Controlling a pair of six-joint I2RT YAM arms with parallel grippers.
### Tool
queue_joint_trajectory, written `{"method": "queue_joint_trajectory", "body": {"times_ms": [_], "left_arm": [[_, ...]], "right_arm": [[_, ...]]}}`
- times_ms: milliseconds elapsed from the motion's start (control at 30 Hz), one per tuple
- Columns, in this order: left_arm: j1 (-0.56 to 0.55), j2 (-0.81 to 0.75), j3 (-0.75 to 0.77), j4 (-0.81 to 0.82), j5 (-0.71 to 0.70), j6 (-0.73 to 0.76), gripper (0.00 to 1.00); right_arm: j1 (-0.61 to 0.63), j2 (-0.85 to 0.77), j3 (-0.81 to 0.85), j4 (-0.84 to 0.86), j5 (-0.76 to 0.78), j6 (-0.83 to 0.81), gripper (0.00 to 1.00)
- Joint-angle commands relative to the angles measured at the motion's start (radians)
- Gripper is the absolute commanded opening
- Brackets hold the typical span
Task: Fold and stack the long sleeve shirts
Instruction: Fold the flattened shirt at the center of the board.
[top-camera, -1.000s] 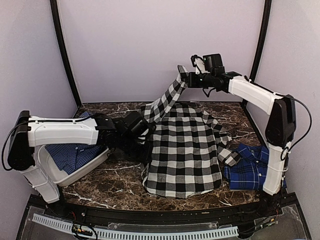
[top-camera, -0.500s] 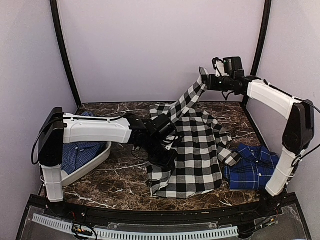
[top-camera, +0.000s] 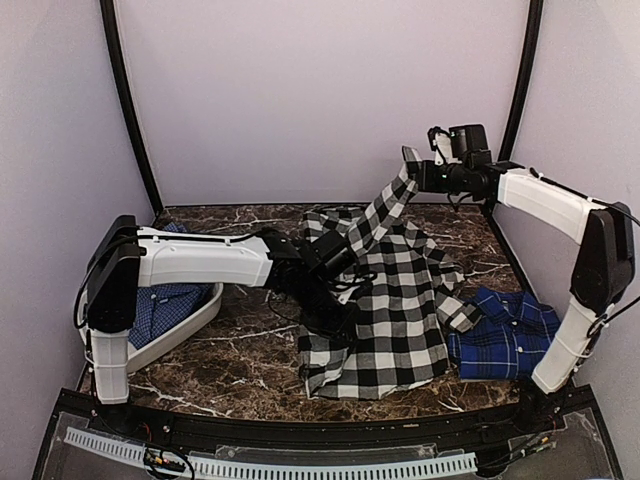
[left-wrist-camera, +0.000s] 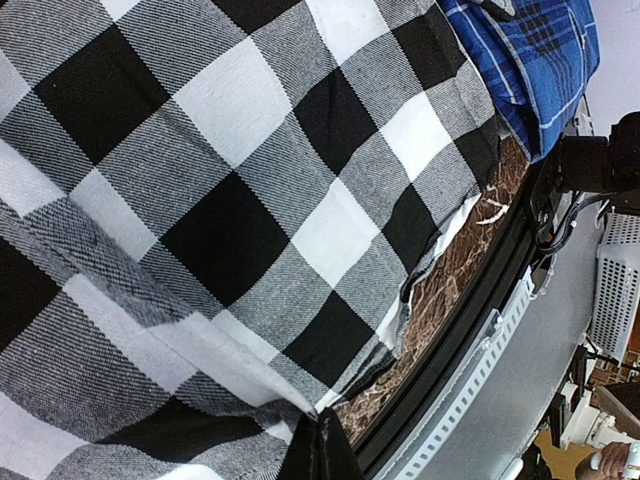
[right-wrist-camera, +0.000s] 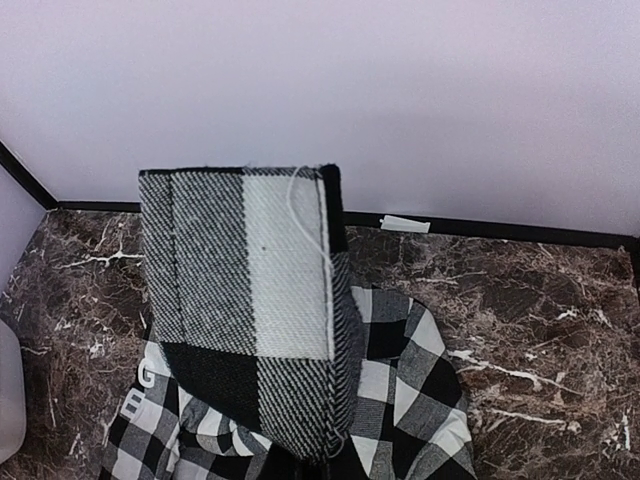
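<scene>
The black-and-white checked long sleeve shirt (top-camera: 395, 310) lies spread mid-table, with white lettering (right-wrist-camera: 146, 376) near its collar. My left gripper (top-camera: 335, 260) is shut on the shirt's left edge and holds it folded over the body; in the left wrist view the cloth (left-wrist-camera: 230, 200) fills the frame above the shut fingertips (left-wrist-camera: 322, 445). My right gripper (top-camera: 412, 173) is shut on the sleeve cuff (right-wrist-camera: 245, 290) and holds it high above the back of the table, the sleeve (top-camera: 375, 215) stretched up. The dark blue plaid shirt (top-camera: 505, 330) lies folded at the right.
A white tray (top-camera: 195, 322) at the left holds another blue plaid garment (top-camera: 160, 305). The marble tabletop (top-camera: 240, 355) ends in a black rail and perforated strip (top-camera: 300, 465) at the front. Purple walls close in the back and sides.
My left arm has swung right, carrying the checked shirt's left side over its body. My right gripper has moved right with the raised sleeve.
</scene>
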Motion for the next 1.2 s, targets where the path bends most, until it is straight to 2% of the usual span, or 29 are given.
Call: {"method": "queue_joint_trajectory", "body": {"times_ms": [0,300,733,1167], "left_arm": [[-0.005,0.015,0.004,-0.017,0.049,0.021,0.0],[-0.005,0.067,0.001,0.004,0.085,0.019,0.0],[-0.005,0.073,0.008,0.004,0.088,0.015,0.0],[-0.005,0.085,0.014,0.023,0.129,0.018,0.0]], "right_arm": [[-0.013,-0.015,-0.028,0.058,0.018,0.007,0.0],[-0.013,-0.013,-0.035,0.05,0.018,0.016,0.0],[-0.014,-0.021,0.06,0.016,0.039,-0.013,0.0],[-0.049,0.032,0.011,0.042,0.027,-0.005,0.0]]}}
